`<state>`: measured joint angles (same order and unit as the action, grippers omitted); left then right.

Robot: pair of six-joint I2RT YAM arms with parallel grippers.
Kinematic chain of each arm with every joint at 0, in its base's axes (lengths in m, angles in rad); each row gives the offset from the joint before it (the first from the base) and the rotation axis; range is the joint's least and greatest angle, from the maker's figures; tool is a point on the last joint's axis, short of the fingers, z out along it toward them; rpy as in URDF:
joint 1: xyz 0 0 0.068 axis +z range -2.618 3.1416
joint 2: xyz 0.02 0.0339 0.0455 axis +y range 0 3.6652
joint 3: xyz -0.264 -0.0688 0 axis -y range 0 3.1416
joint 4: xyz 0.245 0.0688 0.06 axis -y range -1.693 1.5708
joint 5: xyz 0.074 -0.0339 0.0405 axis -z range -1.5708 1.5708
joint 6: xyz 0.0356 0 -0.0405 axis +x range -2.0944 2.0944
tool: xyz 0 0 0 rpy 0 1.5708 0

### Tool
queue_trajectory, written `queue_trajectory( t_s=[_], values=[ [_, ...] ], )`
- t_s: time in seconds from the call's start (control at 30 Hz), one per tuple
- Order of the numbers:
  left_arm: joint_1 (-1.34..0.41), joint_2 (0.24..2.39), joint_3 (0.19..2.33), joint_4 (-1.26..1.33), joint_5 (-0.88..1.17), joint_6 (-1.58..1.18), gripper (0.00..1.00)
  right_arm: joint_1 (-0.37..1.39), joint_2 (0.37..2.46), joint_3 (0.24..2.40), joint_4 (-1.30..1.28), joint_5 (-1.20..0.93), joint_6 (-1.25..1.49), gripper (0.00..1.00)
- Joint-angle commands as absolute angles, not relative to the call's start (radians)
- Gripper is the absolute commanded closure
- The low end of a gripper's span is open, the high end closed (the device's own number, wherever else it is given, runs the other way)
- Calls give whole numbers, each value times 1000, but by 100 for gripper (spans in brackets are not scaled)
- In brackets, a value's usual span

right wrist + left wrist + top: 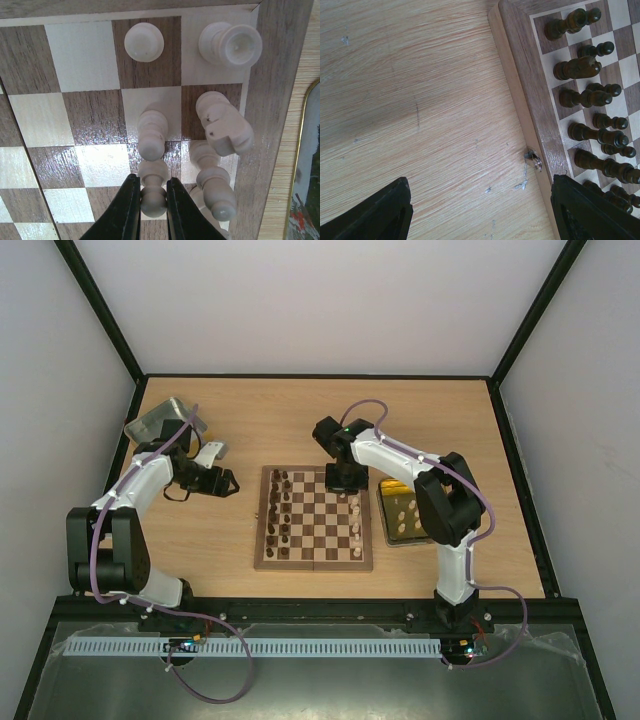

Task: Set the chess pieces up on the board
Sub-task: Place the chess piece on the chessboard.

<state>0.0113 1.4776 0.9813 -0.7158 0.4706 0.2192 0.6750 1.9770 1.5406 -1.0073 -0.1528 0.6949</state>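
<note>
Pawn [153,200], cream and round-headed, sits clamped in right tool [152,183] near the board [90,115]'s right edge; left tool [480,210] gapes apart.

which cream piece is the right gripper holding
The cream pawn pinched by the right gripper, low in its wrist view; the other cream pieces stand free.

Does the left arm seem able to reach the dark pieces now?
Probably yes: the left gripper, open, hangs beside the board, and nothing stands between it and the dark pieces.
</note>
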Motion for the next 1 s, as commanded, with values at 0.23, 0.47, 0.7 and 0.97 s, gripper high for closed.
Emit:
queue_trajectory(
  t_s=[0.23, 0.47, 0.7, 0.97],
  values=[
    [9, 1483, 968, -716, 477, 218, 24, 673, 1987, 1515, -1002, -153, 677, 89],
    [9, 1482, 968, -717, 477, 218, 24, 673, 1992, 1519, -1001, -159, 675, 89],
    [9, 1483, 967, -716, 477, 219, 24, 673, 1996, 1524, -1005, -163, 670, 86],
    [9, 1483, 967, -717, 477, 220, 24, 673, 1999, 1526, -1006, -166, 668, 83]
  ],
)
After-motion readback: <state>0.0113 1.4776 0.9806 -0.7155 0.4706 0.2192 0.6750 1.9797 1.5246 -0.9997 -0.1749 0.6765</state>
